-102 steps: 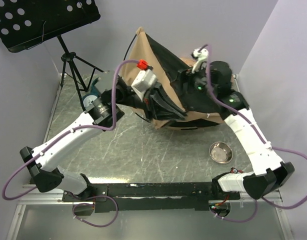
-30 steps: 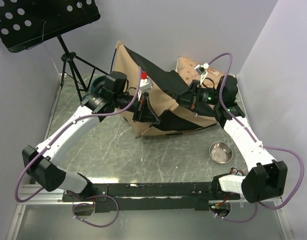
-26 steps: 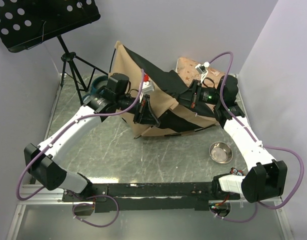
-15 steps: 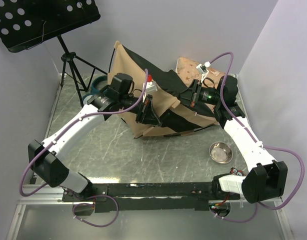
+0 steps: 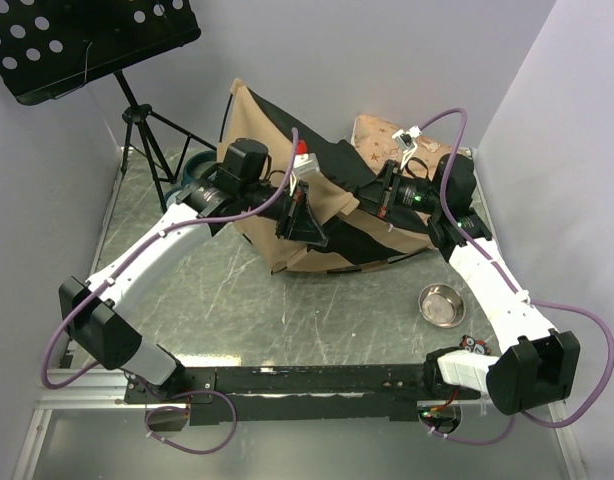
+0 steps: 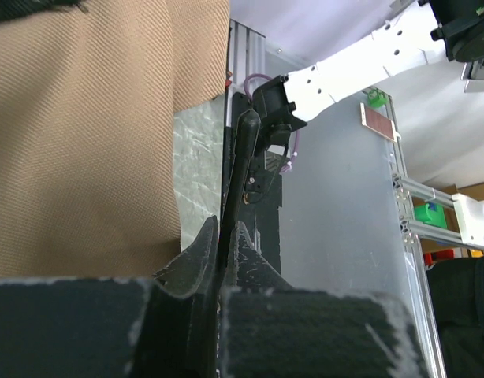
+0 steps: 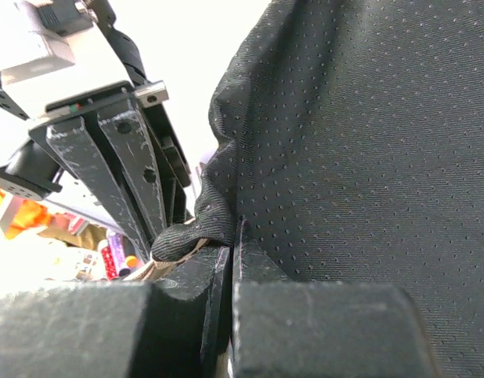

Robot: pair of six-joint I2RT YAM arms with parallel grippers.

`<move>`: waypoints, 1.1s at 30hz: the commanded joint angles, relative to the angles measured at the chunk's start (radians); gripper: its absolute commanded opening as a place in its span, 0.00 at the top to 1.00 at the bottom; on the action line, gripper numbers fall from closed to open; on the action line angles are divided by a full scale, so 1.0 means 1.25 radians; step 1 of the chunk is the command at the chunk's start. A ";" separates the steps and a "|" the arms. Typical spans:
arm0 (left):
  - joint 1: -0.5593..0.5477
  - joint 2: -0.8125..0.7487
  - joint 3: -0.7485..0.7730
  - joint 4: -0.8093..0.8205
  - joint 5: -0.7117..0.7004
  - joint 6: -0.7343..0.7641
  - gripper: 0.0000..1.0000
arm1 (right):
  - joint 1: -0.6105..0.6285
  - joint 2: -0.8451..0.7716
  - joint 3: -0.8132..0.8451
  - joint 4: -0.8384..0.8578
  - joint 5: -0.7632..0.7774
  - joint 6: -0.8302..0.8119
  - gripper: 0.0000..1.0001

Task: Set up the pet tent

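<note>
The pet tent (image 5: pixel 287 150) lies half collapsed at the back middle of the table, tan fabric with a black base panel (image 5: pixel 362 235) across it. My left gripper (image 5: pixel 312 228) reaches in from the left and is shut on a thin black pole (image 6: pixel 240 157) of the tent, with tan fabric (image 6: pixel 84 142) beside it. My right gripper (image 5: pixel 370 198) comes from the right, shut on a folded edge of the black dotted fabric (image 7: pixel 352 126). Its pinch point (image 7: pixel 232 236) sits close to the left gripper's fingers (image 7: pixel 124 173).
A steel bowl (image 5: pixel 442 304) sits at the front right. A blue bowl (image 5: pixel 195 170) peeks out behind my left arm. A pinkish cushion (image 5: pixel 382 135) lies behind the tent. A music stand (image 5: pixel 87 40) on a tripod stands at the back left. Walls close in on the sides.
The tent has dropped from raised to lower and flatter. Over the last second my left gripper has shifted right and slightly back with the pole; the right gripper has barely moved.
</note>
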 commanded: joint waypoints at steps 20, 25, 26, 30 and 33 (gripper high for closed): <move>0.028 0.026 -0.002 -0.032 -0.090 -0.045 0.99 | 0.007 -0.035 -0.015 0.078 -0.046 0.053 1.00; 0.049 0.031 -0.007 -0.028 -0.079 -0.060 0.99 | 0.009 -0.030 -0.011 0.080 -0.052 0.055 1.00; 0.051 0.031 -0.004 -0.024 -0.080 -0.062 0.99 | 0.008 -0.032 -0.011 0.076 -0.052 0.047 1.00; 0.055 0.031 0.012 -0.012 -0.074 -0.077 0.99 | 0.009 -0.033 -0.013 0.058 -0.050 0.025 1.00; 0.054 0.037 0.026 -0.002 -0.070 -0.088 0.99 | 0.016 -0.035 -0.009 0.031 -0.044 -0.005 1.00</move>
